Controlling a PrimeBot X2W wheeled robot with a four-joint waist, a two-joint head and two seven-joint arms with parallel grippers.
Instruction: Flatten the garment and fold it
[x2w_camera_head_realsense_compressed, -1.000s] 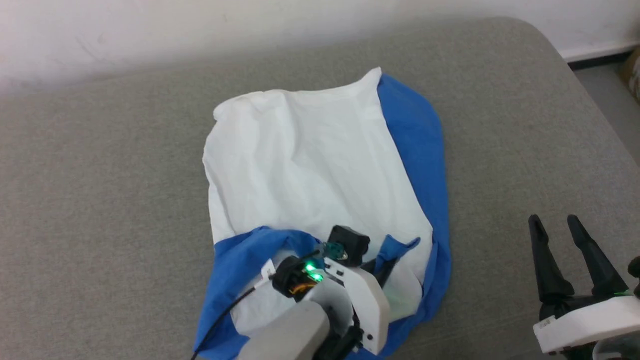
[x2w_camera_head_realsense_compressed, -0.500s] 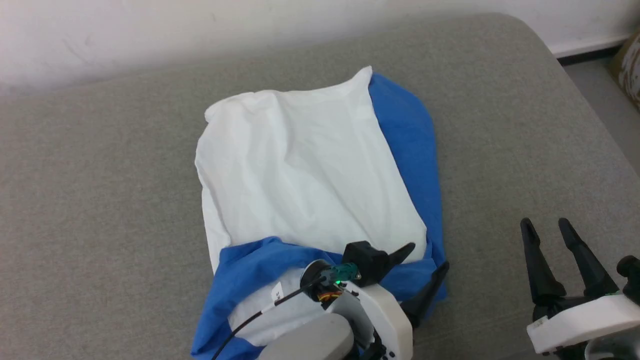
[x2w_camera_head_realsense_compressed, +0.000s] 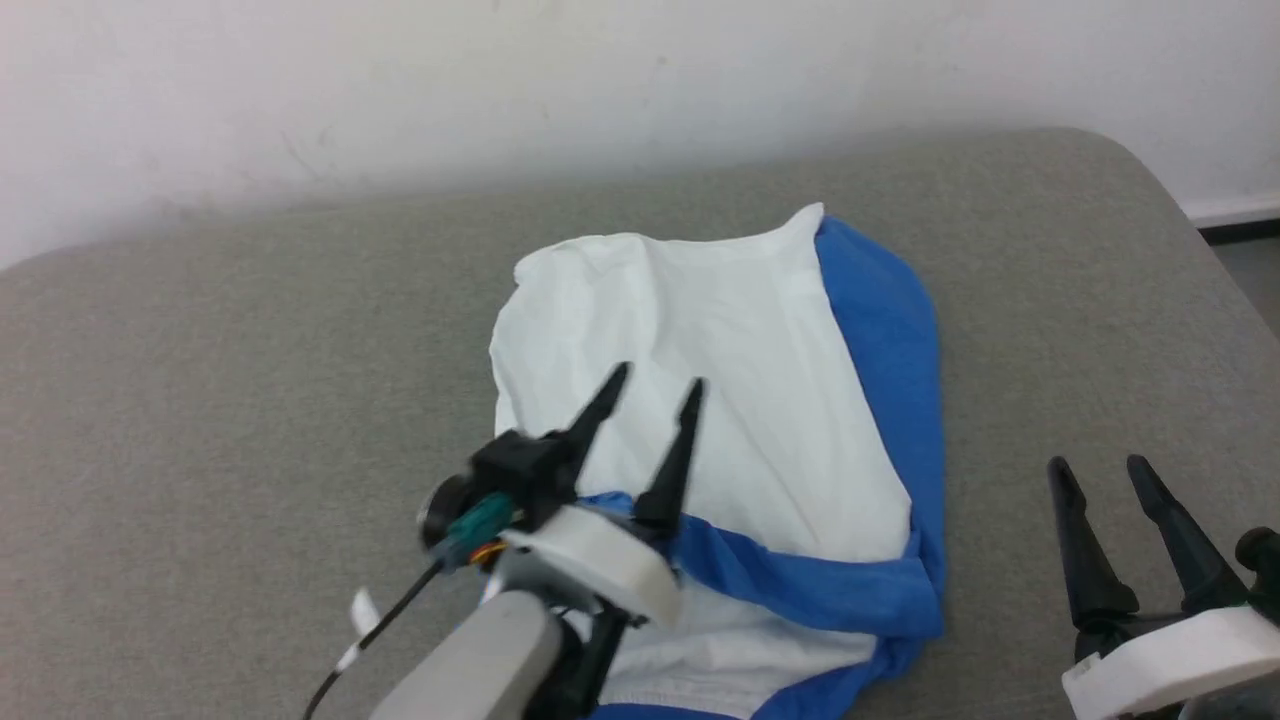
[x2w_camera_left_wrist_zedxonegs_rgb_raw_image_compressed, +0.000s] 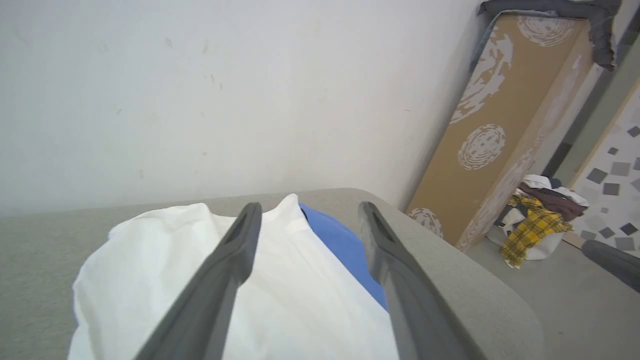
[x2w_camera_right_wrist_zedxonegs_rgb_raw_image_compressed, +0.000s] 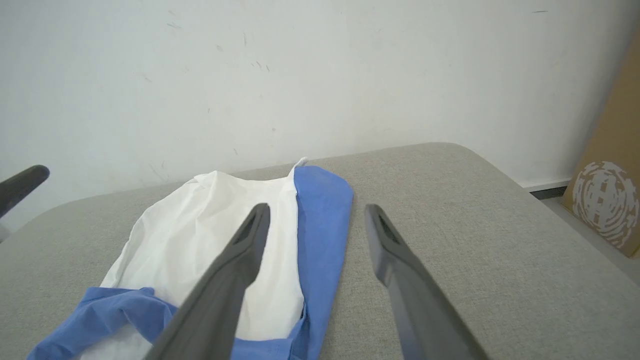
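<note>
Grey padded cloth covers the one table (x2w_camera_head_realsense_compressed: 200, 400) set against a plain white wall (x2w_camera_head_realsense_compressed: 400, 90), and a single garment (x2w_camera_head_realsense_compressed: 740, 380) lies on it with a broad white panel uppermost. Two stretches of blue show on it: one long blue strip (x2w_camera_head_realsense_compressed: 890, 330) down its side and one blue band (x2w_camera_head_realsense_compressed: 800, 580) across the end nearest the robot. The left gripper (x2w_camera_head_realsense_compressed: 658, 378) hangs over that near end, its two dark fingers spread wide with nothing between them. The white cloth lies under and ahead of its jaws, the blue band is just behind the tips, and the long blue strip is off to their right. The right gripper (x2w_camera_head_realsense_compressed: 1096, 462) stands over bare table, its two fingers likewise parted and empty. The garment lies ahead and to the left of its jaws, apart from them. Past the left jaws, to their right and beyond the table's edge, one tall cardboard box (x2w_camera_left_wrist_zedxonegs_rgb_raw_image_compressed: 500, 125) with pale round prints leans by the wall, and one heap of clothes (x2w_camera_left_wrist_zedxonegs_rgb_raw_image_compressed: 537, 220), with a yellow checked piece among them, sits on the floor (x2w_camera_left_wrist_zedxonegs_rgb_raw_image_compressed: 550, 300).
</note>
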